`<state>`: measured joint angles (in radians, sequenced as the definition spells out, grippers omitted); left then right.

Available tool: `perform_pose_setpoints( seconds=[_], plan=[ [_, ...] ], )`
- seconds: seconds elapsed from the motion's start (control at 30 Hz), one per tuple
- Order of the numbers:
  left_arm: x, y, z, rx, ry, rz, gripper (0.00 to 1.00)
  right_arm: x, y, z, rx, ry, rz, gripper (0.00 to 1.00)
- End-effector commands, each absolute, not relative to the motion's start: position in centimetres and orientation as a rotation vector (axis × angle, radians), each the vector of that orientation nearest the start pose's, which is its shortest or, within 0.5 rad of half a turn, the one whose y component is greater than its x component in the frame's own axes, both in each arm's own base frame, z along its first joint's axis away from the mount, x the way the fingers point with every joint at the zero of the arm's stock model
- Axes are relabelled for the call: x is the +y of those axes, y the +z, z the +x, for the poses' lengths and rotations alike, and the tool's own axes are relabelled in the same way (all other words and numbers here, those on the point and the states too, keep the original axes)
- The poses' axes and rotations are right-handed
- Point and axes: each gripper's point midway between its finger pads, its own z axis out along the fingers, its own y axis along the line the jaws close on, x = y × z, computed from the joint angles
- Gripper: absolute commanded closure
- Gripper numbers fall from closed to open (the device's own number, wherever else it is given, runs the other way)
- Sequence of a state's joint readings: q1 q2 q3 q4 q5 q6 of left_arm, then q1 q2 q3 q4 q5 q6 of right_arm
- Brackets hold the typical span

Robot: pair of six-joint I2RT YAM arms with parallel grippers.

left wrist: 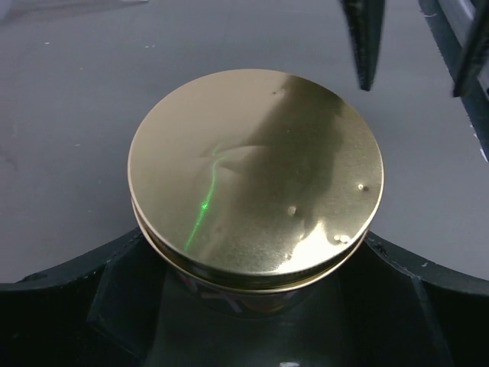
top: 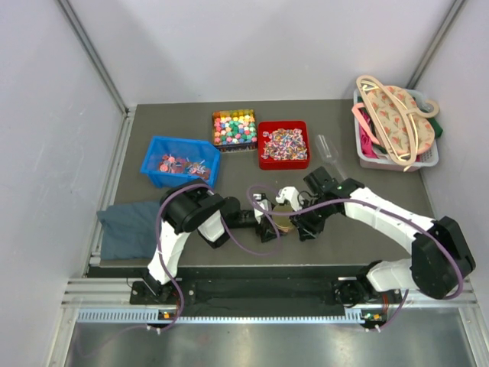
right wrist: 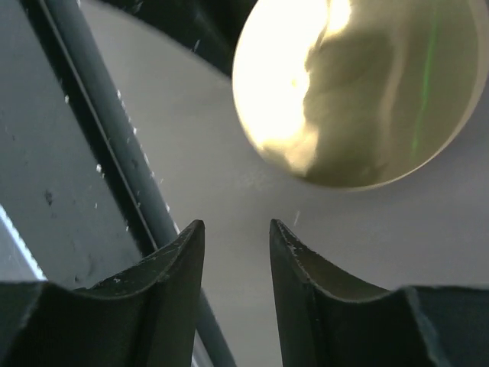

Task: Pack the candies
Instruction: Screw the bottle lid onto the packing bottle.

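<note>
At the near edge the two arms stand on a metal rail [top: 267, 290], and both reach in to one spot just ahead of it. There the left hand [left wrist: 254, 252] is clamped around a small jar [left wrist: 229, 294], its curved fingers [left wrist: 114, 267] pressed to either side below the gold lid [left wrist: 256, 168]. The right hand [right wrist: 235, 229] hovers just beside the lid, its jaws a little apart and holding nothing. With the lid seated, what the jar contains is hidden, so I cannot tell whether packing is finished or not yet begun. A grey-blue cloth [top: 126, 222] lies to the left. Farther back sit the candies [top: 183, 164]: a thin scatter in the blue bin [top: 153, 153], bright balls filling a box [top: 216, 115], and twist-wraps heaped in the red tray [top: 262, 145]. With so much stock unpacked, the job looks early or only partly done. At the far right a basket [top: 428, 157] holds a patterned bag and hangers. The bench [top: 344, 115] is a dark grey matte top, enclosed by pale walls [top: 267, 46] on metal framing.
</note>
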<state>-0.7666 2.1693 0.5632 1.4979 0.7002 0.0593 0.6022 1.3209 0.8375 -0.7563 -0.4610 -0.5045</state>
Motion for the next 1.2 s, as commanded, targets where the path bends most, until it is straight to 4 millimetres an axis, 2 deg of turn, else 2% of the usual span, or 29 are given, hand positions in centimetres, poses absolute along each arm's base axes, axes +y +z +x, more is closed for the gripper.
perform_pose_setpoints(
  seconds=[0.0, 0.13, 0.23, 0.33, 0.4, 0.43, 0.47, 0.53, 0.57, 0.73, 0.83, 1.17],
  plan=[
    [-36.9, 4.5, 25.3, 1.231, -1.021, 1.064, 0.42, 18.0, 8.7, 15.9, 2.254, 0.656, -1.603, 0.60],
    [-36.9, 4.5, 25.2, 1.230, -1.020, 1.065, 0.42, 17.8, 11.0, 17.8, 2.198, 0.608, -1.558, 0.60],
    [-36.9, 4.4, 25.2, 1.231, -1.025, 1.068, 0.42, 18.2, 12.8, 21.1, 2.136, 0.558, -1.454, 0.60],
    [-36.9, 4.4, 25.1, 1.226, -1.027, 1.072, 0.42, 19.6, 14.5, 23.8, 2.066, 0.545, -1.402, 0.57],
    [-36.9, 4.4, 25.0, 1.224, -1.030, 1.077, 0.42, 20.5, 13.8, 24.5, 2.084, 0.590, -1.414, 0.52],
    [-36.9, 4.4, 24.9, 1.225, -1.032, 1.078, 0.42, 21.2, 14.3, 25.2, 2.061, 0.605, -1.414, 0.52],
    [-36.9, 4.4, 24.9, 1.223, -1.033, 1.082, 0.42, 21.8, 13.5, 25.4, 2.078, 0.646, -1.424, 0.51],
    [-36.9, 4.5, 24.9, 1.219, -1.031, 1.082, 0.42, 23.0, 13.7, 25.8, 2.057, 0.709, -1.425, 0.51],
    [-36.9, 4.5, 25.0, 1.219, -1.028, 1.081, 0.42, 23.4, 12.8, 25.9, 2.080, 0.735, -1.433, 0.51],
    [-36.9, 4.6, 25.0, 1.216, -1.027, 1.080, 0.42, 24.6, 11.8, 26.9, 2.073, 0.787, -1.433, 0.50],
    [-36.9, 4.5, 25.0, 1.219, -1.028, 1.081, 0.42, 25.4, 11.7, 26.6, 2.074, 0.854, -1.443, 0.50],
    [-37.0, 4.5, 25.0, 1.220, -1.029, 1.080, 0.42, 26.2, 10.2, 25.6, 2.092, 0.881, -1.490, 0.52]
  ],
)
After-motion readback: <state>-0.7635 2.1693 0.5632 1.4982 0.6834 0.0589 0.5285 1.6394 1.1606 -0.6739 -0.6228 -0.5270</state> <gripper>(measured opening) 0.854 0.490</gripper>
